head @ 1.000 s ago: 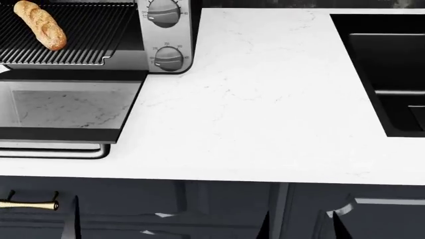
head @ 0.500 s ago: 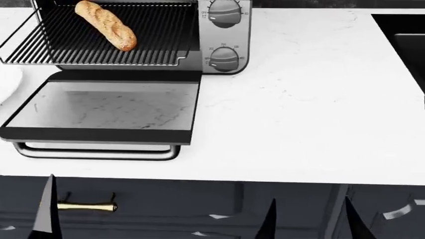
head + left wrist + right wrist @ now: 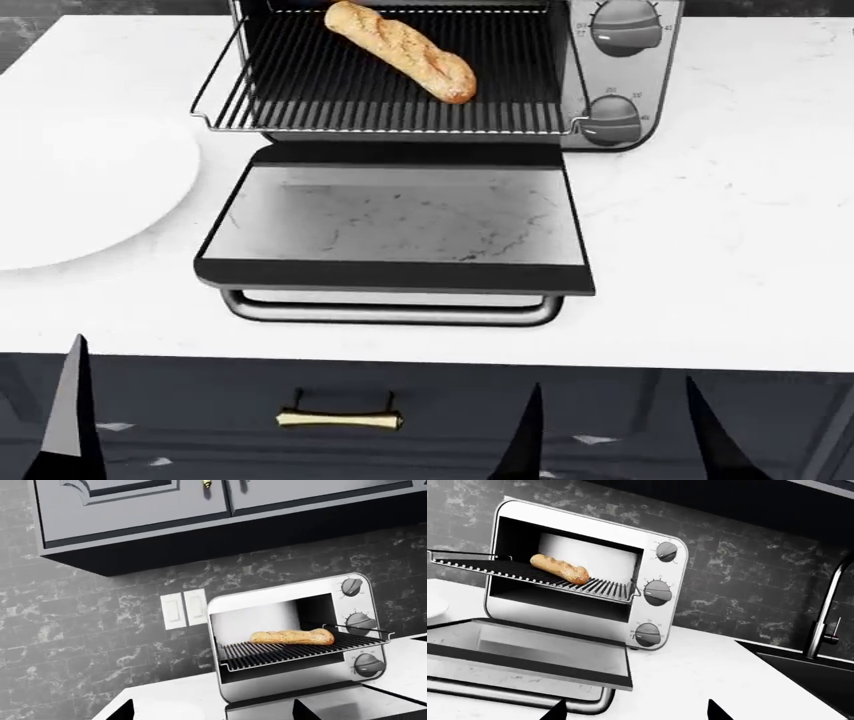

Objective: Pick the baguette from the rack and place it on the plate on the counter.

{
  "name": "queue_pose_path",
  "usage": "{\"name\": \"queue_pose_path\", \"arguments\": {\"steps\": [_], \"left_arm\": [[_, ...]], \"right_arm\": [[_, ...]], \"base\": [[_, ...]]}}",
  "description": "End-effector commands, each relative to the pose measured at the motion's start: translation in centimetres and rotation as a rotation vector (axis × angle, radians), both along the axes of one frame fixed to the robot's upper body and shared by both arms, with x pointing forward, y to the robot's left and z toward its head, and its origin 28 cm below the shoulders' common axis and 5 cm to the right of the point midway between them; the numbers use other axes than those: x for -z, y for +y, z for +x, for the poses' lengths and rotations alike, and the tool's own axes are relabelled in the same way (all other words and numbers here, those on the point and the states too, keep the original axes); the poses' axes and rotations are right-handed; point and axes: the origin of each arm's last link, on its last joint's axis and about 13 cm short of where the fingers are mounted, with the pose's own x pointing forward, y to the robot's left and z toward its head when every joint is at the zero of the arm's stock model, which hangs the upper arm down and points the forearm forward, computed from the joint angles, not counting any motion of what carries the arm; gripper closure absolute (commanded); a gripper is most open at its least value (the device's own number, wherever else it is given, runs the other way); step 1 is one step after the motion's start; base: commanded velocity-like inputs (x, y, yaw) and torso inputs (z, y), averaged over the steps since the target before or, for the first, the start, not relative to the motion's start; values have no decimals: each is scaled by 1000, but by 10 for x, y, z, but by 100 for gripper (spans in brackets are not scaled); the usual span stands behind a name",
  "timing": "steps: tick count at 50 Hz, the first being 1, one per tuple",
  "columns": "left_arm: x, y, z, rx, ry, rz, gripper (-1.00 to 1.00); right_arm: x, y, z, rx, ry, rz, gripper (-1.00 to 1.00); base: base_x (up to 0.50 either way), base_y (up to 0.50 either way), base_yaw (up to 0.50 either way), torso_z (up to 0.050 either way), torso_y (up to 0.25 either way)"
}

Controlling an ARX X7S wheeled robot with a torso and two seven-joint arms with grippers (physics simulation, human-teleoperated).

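The baguette is lying diagonally on the rack, which is pulled out of the toaster oven above its open glass door. The loaf is sitting well ahead of both tools and higher than them, with nothing touching it. The left tool and the right tool are showing only their dark tips, and these are standing wide apart, holding nothing.

I judge the baguette to be light and stiff, with a rough golden crust that is not slippery, but it can crack or crumble under strong squeezing. The best place to take it is probably across the middle, so it is not tipping to one end. The rack is made of thin dark metal bars with a raised silvery rim, so the fingers must be coming down beside the loaf without catching the wires.

The plate is white, round and glossy, resting on the white veined desk to the left of the oven door, ahead of the left tool.
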Motion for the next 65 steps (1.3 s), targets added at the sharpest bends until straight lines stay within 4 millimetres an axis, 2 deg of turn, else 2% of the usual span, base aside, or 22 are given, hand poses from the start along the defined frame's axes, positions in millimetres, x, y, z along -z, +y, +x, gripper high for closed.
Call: {"name": "queue_pose_path", "arguments": {"steps": [1,16,21,22,23,24,25,26,27,38,51,65], "left_arm": [[-4,2,-1,-10,-14,5,-100],[-2,3,2,-10,-11,2,-100],[-9,2,4,-3,-19,4,-100],[-16,3,8,5,-34,13,-100],[-17,3,9,4,-37,15,-100],[-25,3,18,7,21,108,-100],[-43,6,23,6,-52,168,-100],[-63,7,25,-15,-135,165,-100],[-69,2,22,18,-119,119,-100],[-83,1,21,44,-120,125,-100],[-85,2,30,30,-49,187,-100],[-93,7,30,-6,-50,176,-100]], "right_arm": [[-5,2,0,-9,-9,-9,-100],[-4,2,0,-15,-2,-10,-100],[-9,3,2,6,21,-34,-100],[-23,3,1,6,-15,-75,-100],[-28,3,0,5,-23,-84,-100],[-68,-8,1,-8,-152,-120,-100],[-72,-10,6,26,-102,-117,-100],[-75,-10,4,29,-104,-118,-100],[-77,-10,2,30,-106,-117,-100],[-90,-14,1,47,-115,-138,-100],[-109,-21,11,86,-103,-191,-100],[-128,-16,8,77,-142,-267,-100]], "base": [[0,500,0,50,10],[0,500,0,50,12],[0,41,0,50,12],[0,0,0,50,12],[0,0,0,50,14],[0,0,0,50,12],[0,0,0,50,12],[0,0,0,50,12],[0,0,0,50,12],[0,0,0,50,11],[0,0,0,49,11],[420,0,0,0,0]]}}
